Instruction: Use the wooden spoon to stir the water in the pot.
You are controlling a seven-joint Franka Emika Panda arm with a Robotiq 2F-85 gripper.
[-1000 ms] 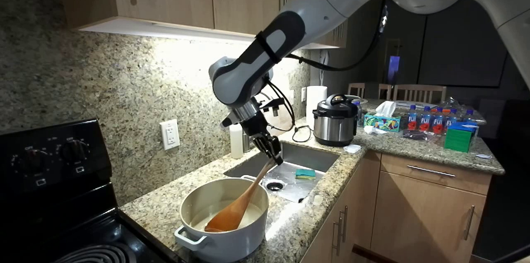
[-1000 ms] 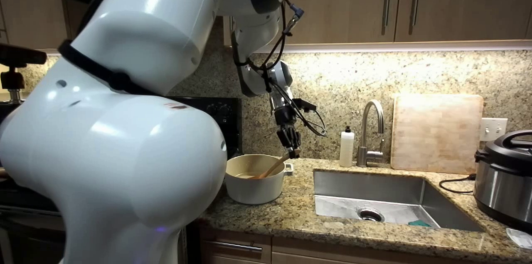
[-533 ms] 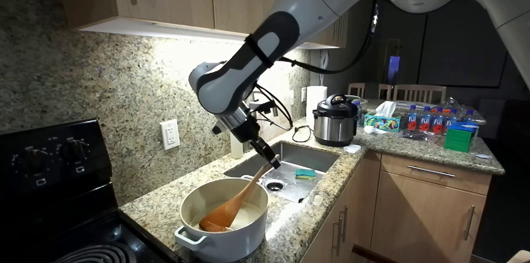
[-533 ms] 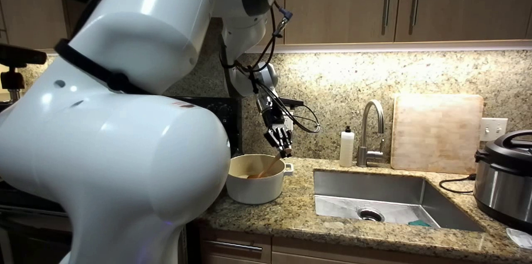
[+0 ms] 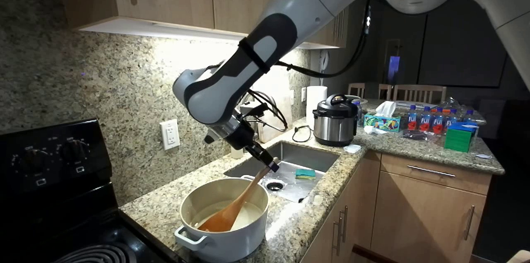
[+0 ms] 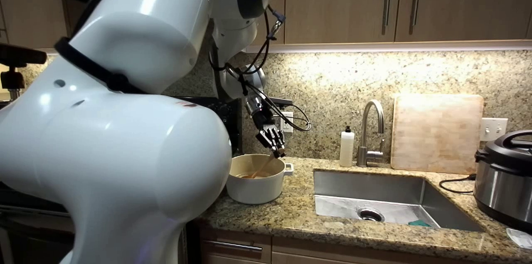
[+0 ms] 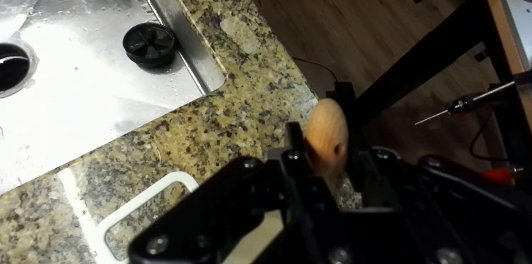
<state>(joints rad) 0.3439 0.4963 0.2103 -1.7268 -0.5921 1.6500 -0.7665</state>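
The wooden spoon (image 5: 225, 215) leans in the white pot (image 5: 236, 248), its broad head low in the pot near the side by the stove. It also shows in an exterior view (image 6: 262, 168). The water (image 5: 247, 215) is a pale patch around the spoon head. My gripper (image 5: 273, 165) is shut on the upper end of the handle, above the pot's rim on the sink side; it also shows in an exterior view (image 6: 279, 152). In the wrist view the rounded handle end of the spoon (image 7: 326, 131) stands between the fingers. The pot's side handle (image 7: 137, 202) shows below left.
The sink (image 5: 290, 184) with a green sponge (image 5: 305, 174) lies beside the pot. The black stove (image 5: 74, 196) is on the pot's opposite side. A soap bottle (image 6: 346, 147) and faucet (image 6: 368, 131) stand by the wall. The electric cooker (image 5: 335, 124) stands past the sink.
The wrist has moved left in both exterior views, tilting lower. The spoon stays in the grip; its head has slid left toward the stove side of the pot.
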